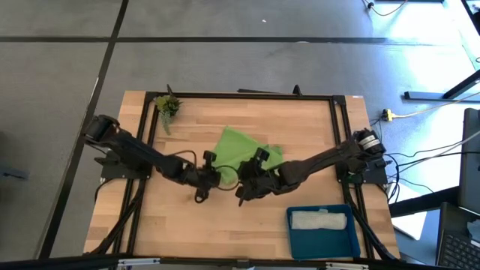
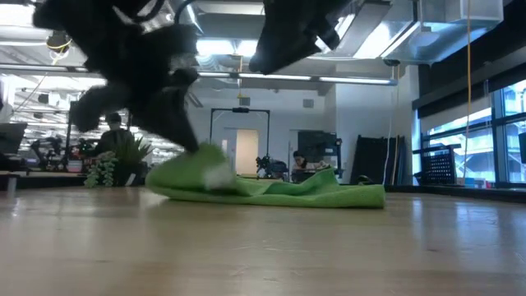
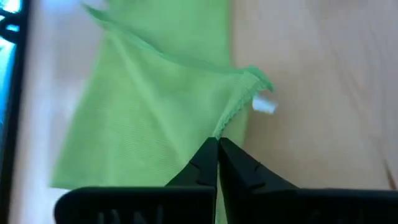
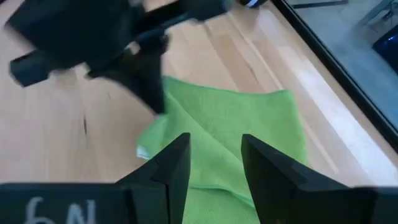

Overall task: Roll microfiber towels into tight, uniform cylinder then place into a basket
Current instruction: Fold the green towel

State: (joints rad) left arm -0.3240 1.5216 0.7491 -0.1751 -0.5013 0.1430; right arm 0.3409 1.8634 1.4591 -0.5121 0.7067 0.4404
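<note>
The lime green towel (image 1: 247, 154) lies loosely folded on the middle of the wooden table; it also shows in the low view (image 2: 279, 191). My left gripper (image 1: 217, 178) is shut at the towel's near left part (image 3: 217, 146). My right gripper (image 4: 214, 155) is open and empty, raised above the towel's near side (image 1: 246, 189), high in the low view (image 2: 296, 33). The pale grey-white towel (image 1: 320, 220) lies rolled inside the teal-blue basket (image 1: 300, 241) at the table's near right corner. My left gripper pinches the green towel's hemmed edge (image 3: 225, 124) between its two fingers, close to the corner that bears a white tag (image 3: 264, 106). The fingers slant down from the table's left. The pinched end (image 2: 205, 168) is bunched and raised a little; the rest lies on the table.
A small leafy plant sprig (image 1: 166, 105) lies at the table's far left corner. A black frame (image 1: 247, 96) runs along the table's edges. Bare wood (image 1: 172, 225) shows at the near left.
</note>
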